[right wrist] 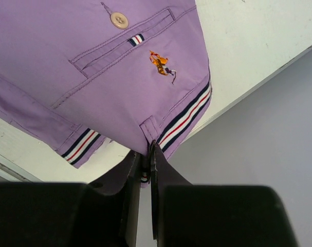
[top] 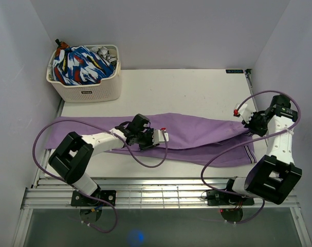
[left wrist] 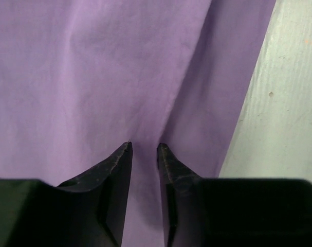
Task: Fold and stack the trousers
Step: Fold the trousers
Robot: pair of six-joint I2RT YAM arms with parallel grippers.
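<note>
soft lilac trousers (top: pixel 197 135) lie stretched out; right fingers (right wrist: pixel 122 180) pinch the striped waistband (right wrist: pixel 189 113), left fingers (left wrist: pixel 117 164) slightly spread.

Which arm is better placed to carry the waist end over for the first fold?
Probably right. The right gripper is shut on the waistband of the trousers, already holding that end. The left gripper sits open over mid-leg fabric, gripping nothing.
</note>
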